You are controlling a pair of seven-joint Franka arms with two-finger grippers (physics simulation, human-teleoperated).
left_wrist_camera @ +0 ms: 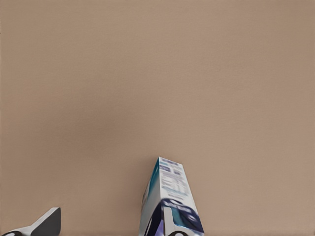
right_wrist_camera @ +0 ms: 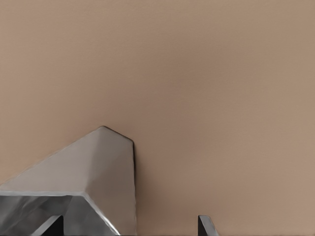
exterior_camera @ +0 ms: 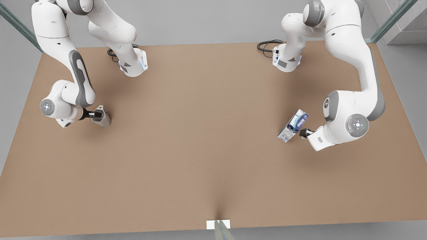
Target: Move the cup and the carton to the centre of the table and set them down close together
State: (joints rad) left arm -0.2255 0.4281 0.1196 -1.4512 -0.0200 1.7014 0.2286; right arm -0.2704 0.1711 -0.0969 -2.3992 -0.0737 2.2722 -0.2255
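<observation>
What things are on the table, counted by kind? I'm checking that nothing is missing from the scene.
Cup: 1, at the open right gripper
Carton: 1, by the open left gripper
Total: 2

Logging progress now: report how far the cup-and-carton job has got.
Done: the grippers are at both items. The right pincer is open at the cup at the front view's left; the left pincer is open beside the carton at the front view's right, tilted. In hand: reaching to grip both. Left: both remain far apart, and neither has reached the centre of the table.
</observation>
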